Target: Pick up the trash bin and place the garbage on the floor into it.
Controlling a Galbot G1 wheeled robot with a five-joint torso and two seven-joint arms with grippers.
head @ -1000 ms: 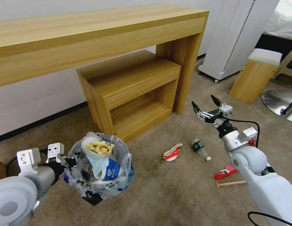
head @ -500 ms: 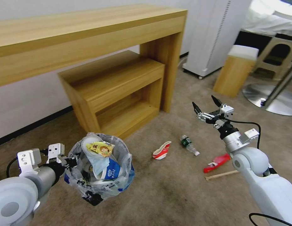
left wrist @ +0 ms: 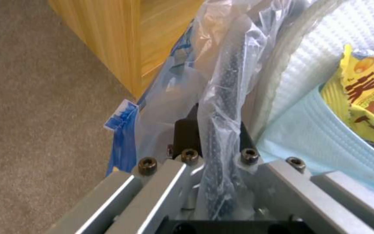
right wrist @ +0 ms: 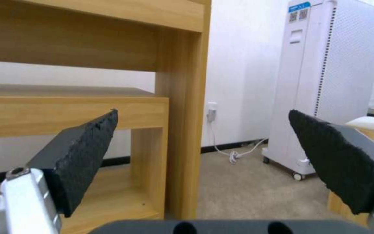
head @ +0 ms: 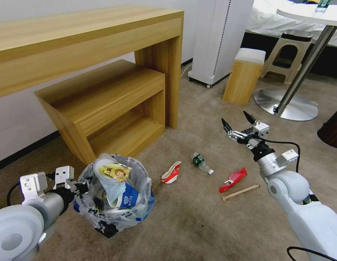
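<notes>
My left gripper [head: 80, 187] is shut on the rim of the trash bin [head: 114, 203], a round black bin in a crinkly clear bag, and holds it at the lower left. In the left wrist view the gripper [left wrist: 215, 131] pinches the black rim and bag [left wrist: 227, 81]. The bin holds a yellow wrapper [head: 115, 171], a pale blue mask and a blue-white cup. My right gripper [head: 237, 124] hovers open above the carpet, its pads [right wrist: 87, 152] wide apart. Garbage lies on the floor: a red-white crushed bowl [head: 171, 173], a small bottle [head: 201, 162], a red wrapper [head: 233, 179] and a wooden stick [head: 241, 192].
A long wooden desk [head: 85, 40] with a lower shelf unit [head: 103, 105] stands behind the bin. Farther back are a white tower appliance [head: 219, 36], a wooden stool with a white cushion [head: 244, 76] and a round metal table base [head: 286, 107]. Open carpet lies around the litter.
The whole picture has shifted left, so the camera has turned right. Both arms keep their poses, the left still shut on the bin and the right still open.
</notes>
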